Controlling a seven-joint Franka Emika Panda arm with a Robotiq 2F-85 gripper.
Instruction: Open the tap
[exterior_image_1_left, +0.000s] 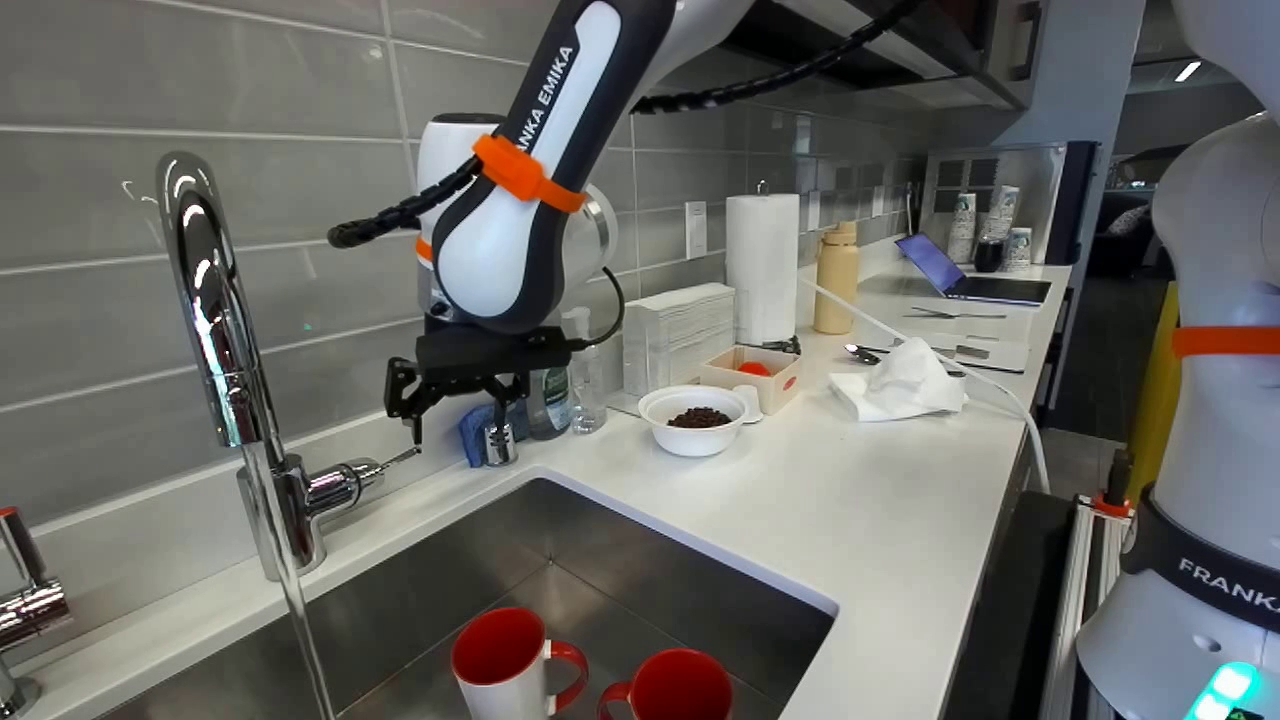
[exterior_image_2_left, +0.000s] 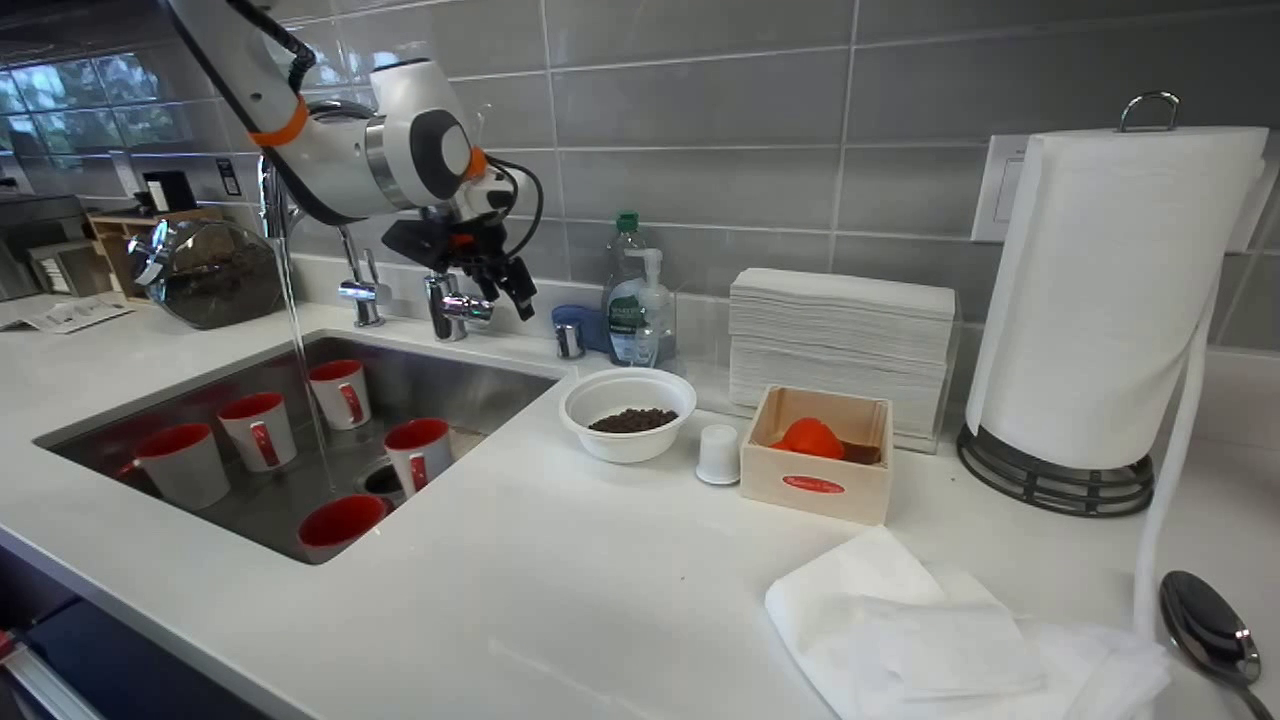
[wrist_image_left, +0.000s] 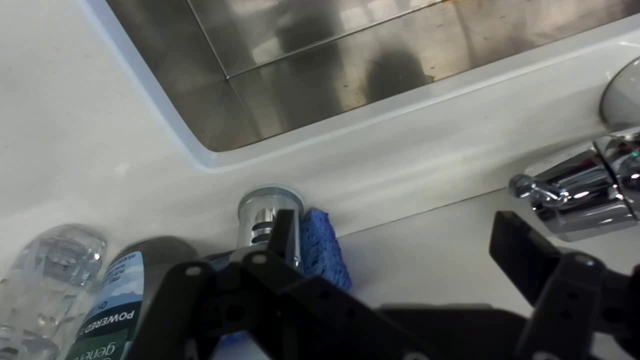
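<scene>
Water (exterior_image_1_left: 303, 630) runs from the tap (exterior_image_1_left: 228, 350) at the back edge of the counter (exterior_image_1_left: 800, 520), opening apparently done; the gripper (wrist_image_left: 392, 225), jaws apart, hangs near the lever (wrist_image_left: 542, 192), contact uncertain, and should next lift away.

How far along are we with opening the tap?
Looks done: the tap is running, with a stream of water falling from it into the sink.

In hand: nothing gripped. The tool is open near the side lever; whether they touch, I can't tell.

Left: probably just backing the tool away, since water already flows.
</scene>
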